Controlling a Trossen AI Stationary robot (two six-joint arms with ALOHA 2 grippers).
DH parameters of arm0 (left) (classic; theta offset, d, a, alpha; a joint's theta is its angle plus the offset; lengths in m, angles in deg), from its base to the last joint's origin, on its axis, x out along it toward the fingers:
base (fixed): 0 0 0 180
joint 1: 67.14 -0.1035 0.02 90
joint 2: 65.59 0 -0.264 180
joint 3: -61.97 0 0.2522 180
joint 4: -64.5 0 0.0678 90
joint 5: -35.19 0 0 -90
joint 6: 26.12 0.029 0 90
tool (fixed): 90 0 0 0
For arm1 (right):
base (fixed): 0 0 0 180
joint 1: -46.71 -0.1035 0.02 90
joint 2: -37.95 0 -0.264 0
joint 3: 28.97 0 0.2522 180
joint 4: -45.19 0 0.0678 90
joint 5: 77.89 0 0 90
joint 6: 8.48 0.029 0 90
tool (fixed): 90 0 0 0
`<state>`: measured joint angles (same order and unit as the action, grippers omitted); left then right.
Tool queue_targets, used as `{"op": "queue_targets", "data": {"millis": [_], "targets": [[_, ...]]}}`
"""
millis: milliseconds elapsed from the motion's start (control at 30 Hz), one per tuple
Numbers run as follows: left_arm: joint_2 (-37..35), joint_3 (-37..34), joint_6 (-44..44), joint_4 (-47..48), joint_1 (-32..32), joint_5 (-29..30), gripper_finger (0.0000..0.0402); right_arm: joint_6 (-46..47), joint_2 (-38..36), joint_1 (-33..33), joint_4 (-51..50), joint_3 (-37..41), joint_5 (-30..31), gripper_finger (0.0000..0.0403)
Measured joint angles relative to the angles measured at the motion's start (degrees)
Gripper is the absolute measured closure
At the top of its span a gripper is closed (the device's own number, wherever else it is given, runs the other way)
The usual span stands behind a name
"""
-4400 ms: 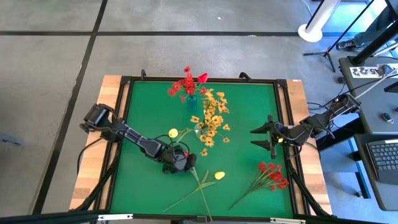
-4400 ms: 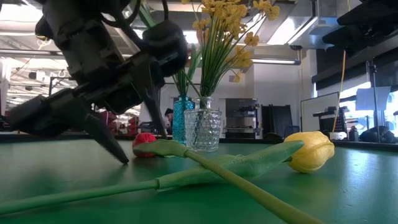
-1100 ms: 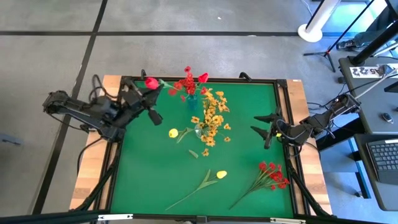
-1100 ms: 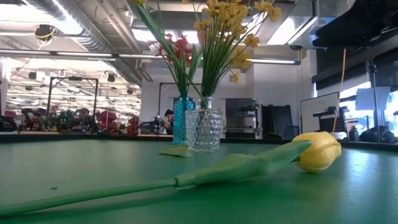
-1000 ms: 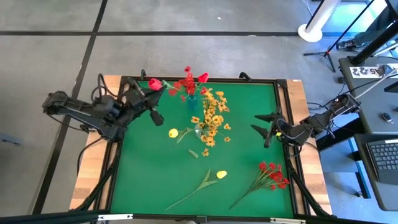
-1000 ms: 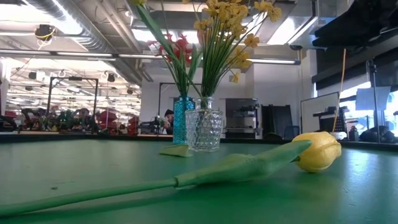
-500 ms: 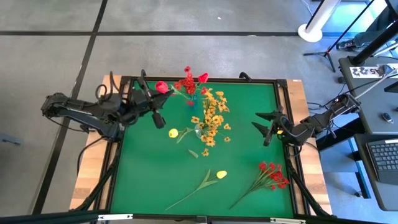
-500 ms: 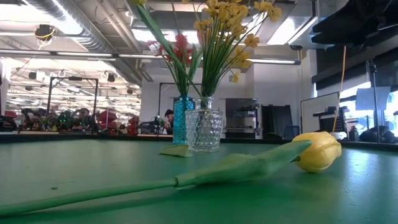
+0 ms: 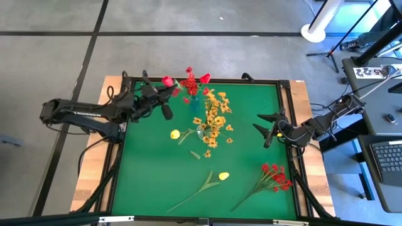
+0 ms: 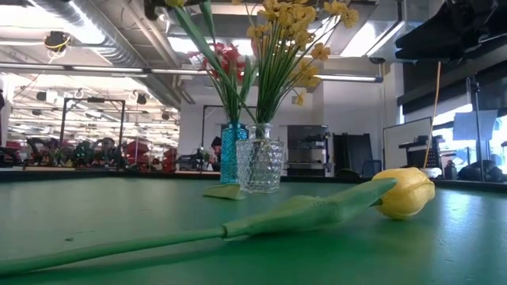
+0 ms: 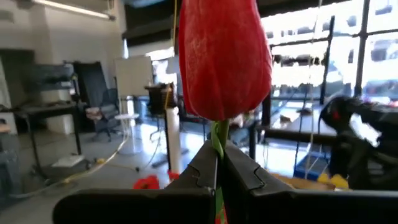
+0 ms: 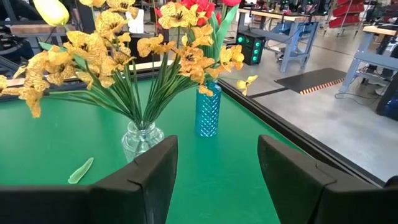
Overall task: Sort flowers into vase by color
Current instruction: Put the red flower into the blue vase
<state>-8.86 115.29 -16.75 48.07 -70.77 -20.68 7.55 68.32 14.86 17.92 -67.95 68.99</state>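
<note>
My left gripper is raised near the table's far edge, just left of the blue vase, and is shut on a red tulip bud on a thin green stem. The blue vase holds red flowers. Beside it, the clear glass vase holds yellow-orange sprigs and a yellow bud. A yellow tulip lies flat on the mat near the front, and a red sprig lies at the front right. My right gripper waits open at the right edge, facing both vases. My left gripper pinches the green stem just below the red bud between its two fingers. The arm reaches in from the table's left. The bud stands free beyond the fingertips, lifted clear of the table. The stem's lower part is hidden behind the fingers.
A loose green leaf lies on the mat in front of the glass vase. The green mat is framed by a black rail. In the low view the lying yellow tulip and its stem cross the foreground.
My left gripper has moved along the far edge toward the table's right, bringing the red tulip from the far left corner close to the blue vase, still shut on the stem. The flowers on the mat and in the vases have stayed put.
</note>
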Motion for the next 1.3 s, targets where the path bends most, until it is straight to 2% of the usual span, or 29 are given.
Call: {"op": "queue_targets", "data": {"millis": [233,600,867,1167,1300], "targets": [[-0.06,-0.73,2.68,-4.82,-1.30,-6.88,0.0401,-0.02,1.00,-0.01,0.01,0.00,1.03,0.0183],[1.96,-0.77,7.87,-5.00,-1.30,-7.23,0.0401,-0.02,1.44,0.01,0.08,0.00,2.27,0.0183],[2.89,-0.77,7.92,-4.98,-2.53,-7.34,0.0401,-0.02,1.44,0.01,0.12,0.02,2.27,0.0183],[3.33,-0.75,7.24,-5.00,-4.54,-14.76,0.0401,-0.02,1.42,-0.01,0.12,0.02,2.69,0.0183],[3.83,-0.73,5.67,-4.42,-5.83,-15.89,0.0401,-0.02,1.44,-0.01,0.12,0.02,2.69,0.0183]]}}
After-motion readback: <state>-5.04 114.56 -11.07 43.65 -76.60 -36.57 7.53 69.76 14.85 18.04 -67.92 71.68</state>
